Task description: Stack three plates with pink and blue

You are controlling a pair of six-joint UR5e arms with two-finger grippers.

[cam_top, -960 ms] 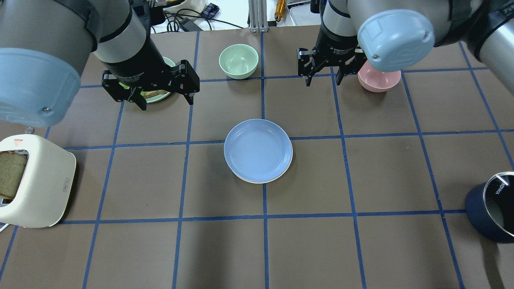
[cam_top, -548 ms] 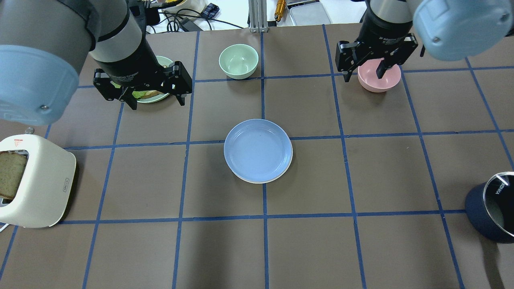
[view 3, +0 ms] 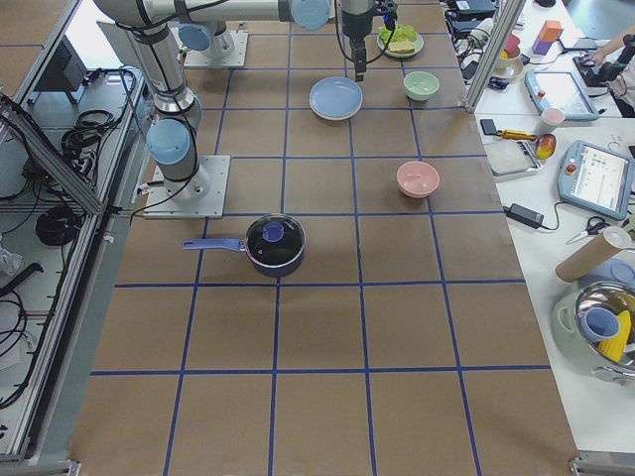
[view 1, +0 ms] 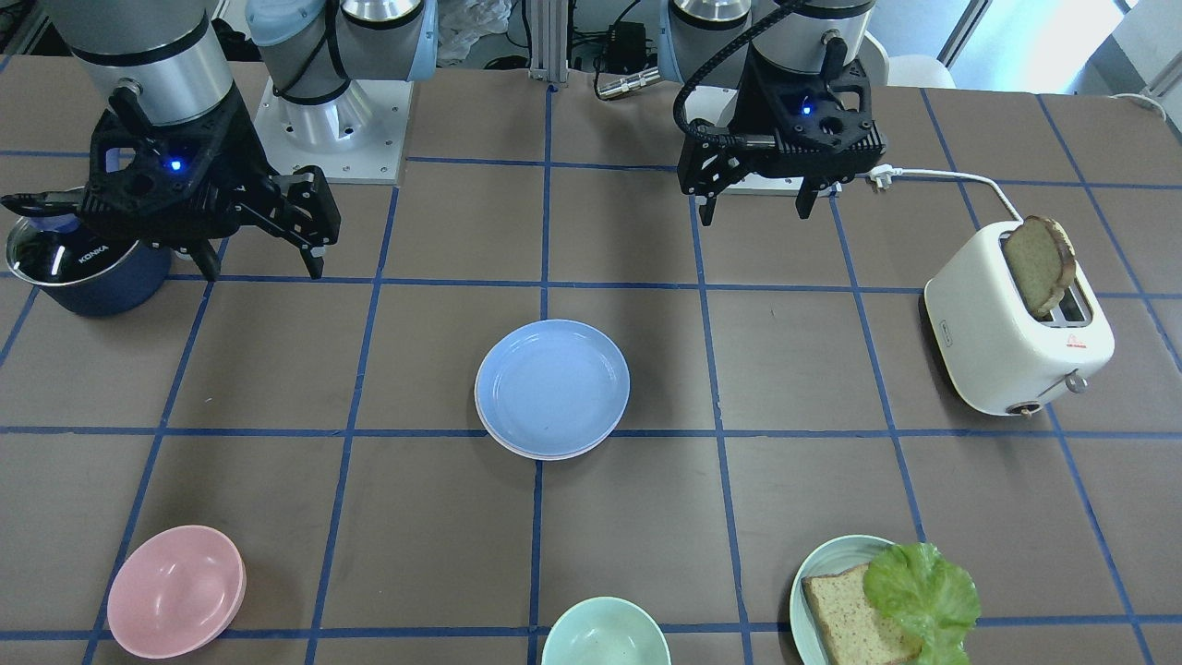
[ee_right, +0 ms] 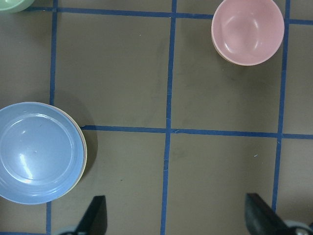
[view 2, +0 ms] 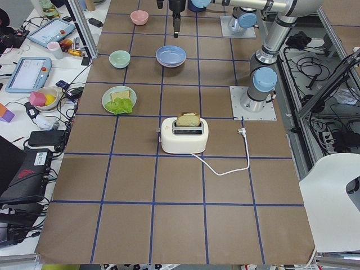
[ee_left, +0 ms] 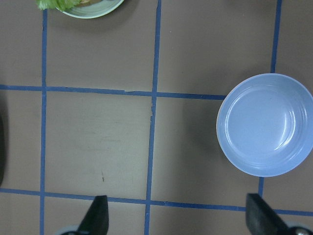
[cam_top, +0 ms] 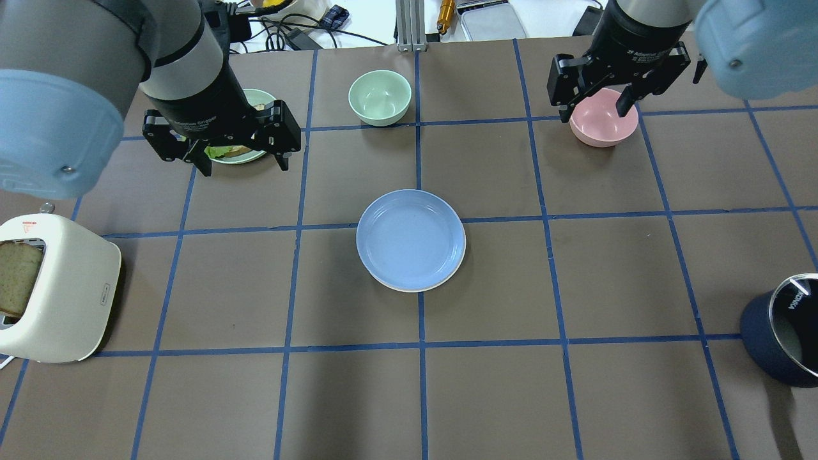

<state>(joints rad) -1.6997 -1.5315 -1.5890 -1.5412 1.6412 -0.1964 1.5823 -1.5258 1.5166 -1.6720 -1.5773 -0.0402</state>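
1. Blue plate (cam_top: pixel 410 236): lies upright at the middle of the table (cam_top: pixel 613 383), topmost of a stack. It serves as the reference for all positions below.
2. Cream plate (cam_top: pixel 418 289): directly under the blue plate, with only a thin crescent of its rim showing on the robot's side. Whether another plate lies beneath cannot be told.
3. Left gripper (cam_top: pixel 243 163): raised above the table on the robot's left of the blue plate, well apart from it. Its fingers (ee_left: pixel 98 218) are spread wide with nothing between them.
4. Right gripper (cam_top: pixel 593 110): raised above the table on the robot's right of the blue plate, well apart from it. Its fingers (ee_right: pixel 95 215) are likewise spread wide and empty.
5. Pink bowl (cam_top: pixel 604 124): beyond the blue plate and to the robot's right.
6. Green bowl (cam_top: pixel 379 97): beyond the blue plate, nearly straight ahead of it.
7. Teal plate (view 1: pixel 813 573): beyond the blue plate and to the robot's left, carrying a slice of bread (view 1: pixel 845 619) and a lettuce leaf (view 1: pixel 923 591).
8. Toaster (cam_top: pixel 70 300): far to the robot's left of the blue plate, with a slice of toast (view 1: pixel 1039 263) standing in its slot.
9. Saucepan (cam_top: pixel 776 345): far to the robot's right of the blue plate, lidded.
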